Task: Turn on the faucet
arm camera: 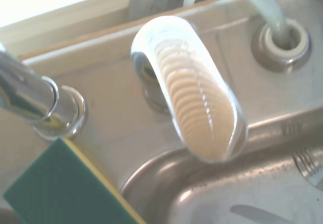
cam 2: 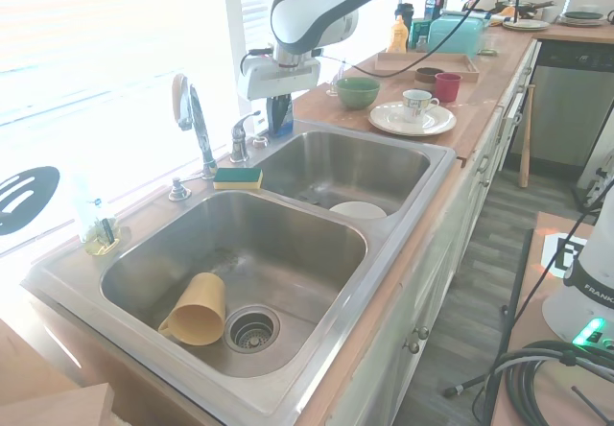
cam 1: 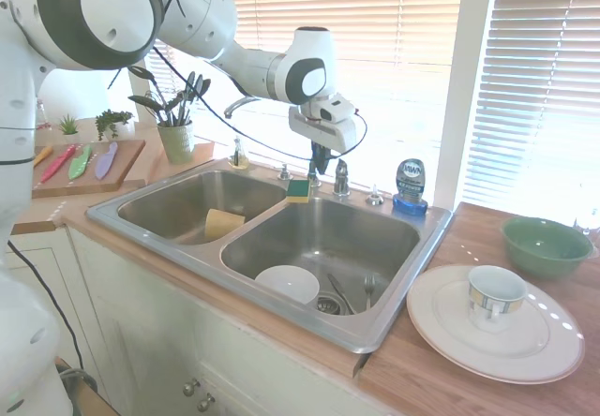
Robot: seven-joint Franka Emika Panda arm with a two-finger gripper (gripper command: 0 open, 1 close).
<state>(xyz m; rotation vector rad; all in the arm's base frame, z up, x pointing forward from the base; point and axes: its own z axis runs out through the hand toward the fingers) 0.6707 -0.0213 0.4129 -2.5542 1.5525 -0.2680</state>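
The faucet has a tall chrome gooseneck spout (cam 2: pixel 192 114) and a separate short chrome lever handle (cam 1: pixel 341 177) (cam 2: pixel 240 138) on the back ledge of the steel double sink (cam 1: pixel 427 243). My gripper (cam 1: pixel 321 163) (cam 2: pixel 278 119) hangs just above the ledge, close beside the handle, on the basin side of it. The handle (arm camera: pixel 197 108) fills the middle of the wrist view, with the spout's base (arm camera: pixel 55 113) off to one side. The exterior views do not show whether the gripper touches the handle.
A green-and-yellow sponge (cam 1: pixel 299 190) lies on the divider below the gripper. A blue dish-soap bottle (cam 1: pixel 410 184) stands beyond the handle. A yellow cup (cam 2: pixel 197 311) and a white bowl (cam 1: pixel 289 283) lie in the basins. A plate (cam 1: pixel 450 332) with a mug and a green bowl (cam 1: pixel 546 245) sit on the counter.
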